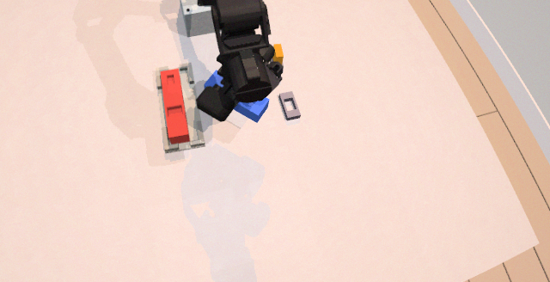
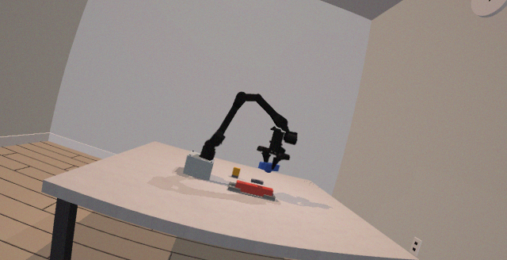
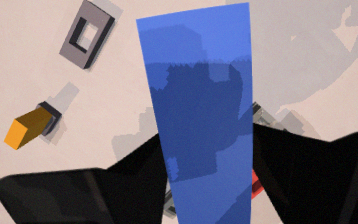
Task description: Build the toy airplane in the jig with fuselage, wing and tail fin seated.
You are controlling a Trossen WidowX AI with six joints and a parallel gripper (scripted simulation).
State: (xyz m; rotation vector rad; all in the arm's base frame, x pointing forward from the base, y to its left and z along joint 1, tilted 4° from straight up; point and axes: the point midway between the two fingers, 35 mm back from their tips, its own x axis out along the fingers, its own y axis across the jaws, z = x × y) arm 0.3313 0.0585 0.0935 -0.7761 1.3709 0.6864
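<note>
The red fuselage (image 1: 174, 106) (image 2: 254, 189) lies flat in the grey cradle (image 1: 186, 144) (image 2: 271, 199) at the left of the table. My gripper (image 1: 242, 95) (image 2: 272, 162) (image 3: 202, 132) is shut on the blue wing (image 1: 253, 109) (image 2: 269, 167) (image 3: 200, 115) and holds it in the air, just right of the cradle. In the wrist view a sliver of the fuselage (image 3: 256, 189) shows beside the wing. The orange tail fin (image 1: 278, 52) (image 2: 236, 171) (image 3: 27, 129) stands on the table behind the arm, apart from the gripper.
A small grey stand with a rectangular hole (image 1: 290, 106) (image 2: 257, 181) (image 3: 86, 35) lies right of the gripper. The arm's grey base block (image 1: 195, 15) (image 2: 198, 166) stands at the back. The table's edge runs along the right.
</note>
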